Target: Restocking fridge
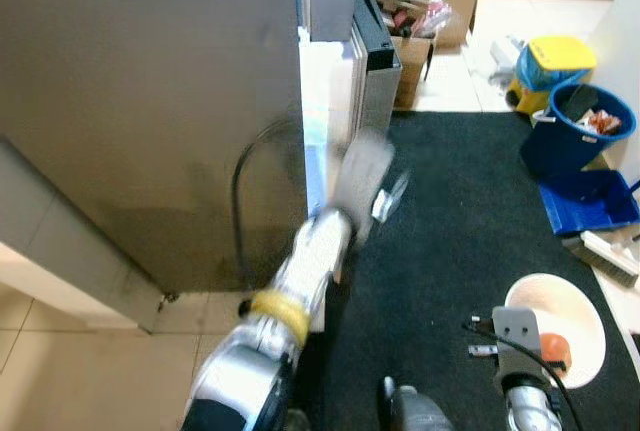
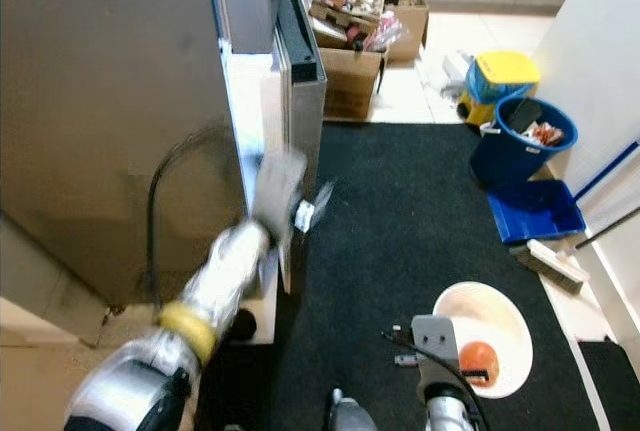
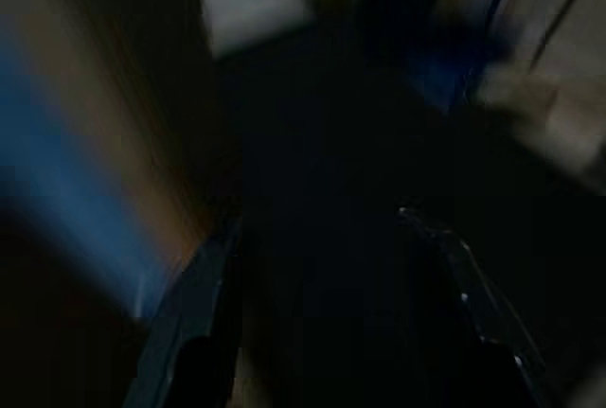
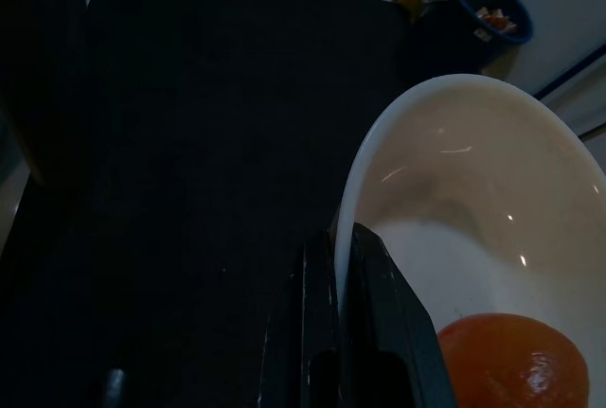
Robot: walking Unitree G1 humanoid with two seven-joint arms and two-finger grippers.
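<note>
The grey fridge [image 1: 150, 101] stands at my left, its door edge and white inner lining [image 1: 325, 91] facing the mat. My left gripper [image 1: 365, 176], motion-blurred, is raised beside that edge; in the left wrist view its fingers [image 3: 194, 323] stand apart, open, with nothing between them. My right gripper [image 4: 343, 247] is shut on the rim of a white bowl [image 1: 575, 311] low at my right. An orange round fruit [image 1: 553, 349] lies in the bowl.
A black mat [image 1: 450, 211] covers the floor ahead. Cardboard boxes [image 1: 420, 1] of goods stand behind the fridge. At the right are a blue bucket [image 1: 580, 126], a yellow container [image 1: 555, 56], a blue tray [image 1: 590, 201] and a brush [image 1: 605, 256]. A black cable [image 1: 240, 191] hangs from my left arm.
</note>
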